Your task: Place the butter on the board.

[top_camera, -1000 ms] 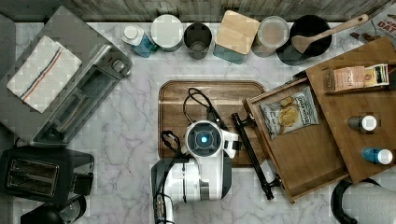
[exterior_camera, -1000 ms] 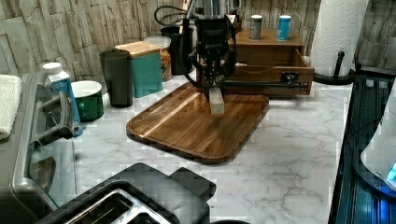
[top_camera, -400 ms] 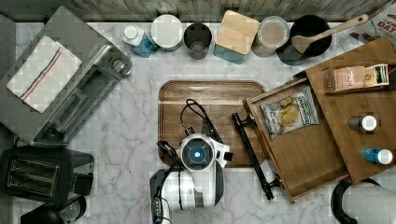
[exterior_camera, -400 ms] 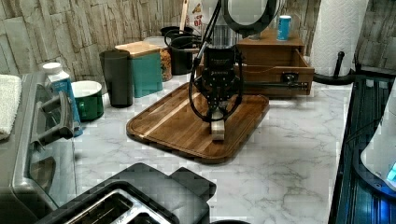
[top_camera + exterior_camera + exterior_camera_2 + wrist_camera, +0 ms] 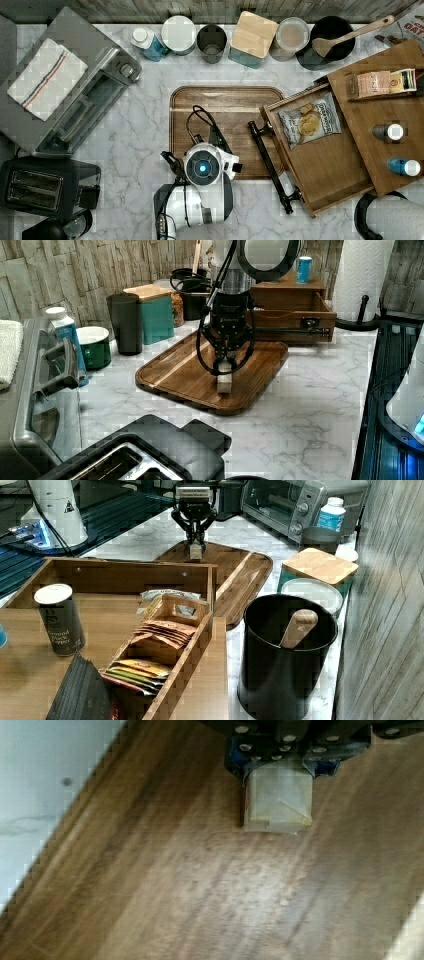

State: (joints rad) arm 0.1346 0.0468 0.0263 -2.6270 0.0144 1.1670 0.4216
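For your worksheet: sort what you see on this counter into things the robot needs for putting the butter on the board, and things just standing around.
Part of the job:
- butter, standing on end
- board
- gripper, closed on the butter

Just standing around:
- toaster oven
- toaster
- open drawer with a chip bag
- black pot with a wooden spoon
- paper towel roll

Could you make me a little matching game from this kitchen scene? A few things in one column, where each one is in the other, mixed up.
Things:
1. butter
2. bag of chips
3. wooden spoon
4. striped towel

Places:
A. in the black pot
B. on top of the toaster oven
C. standing on the board, in the gripper
D. lying in the open drawer

Pairs: 1-C, 2-D, 3-A, 4-B
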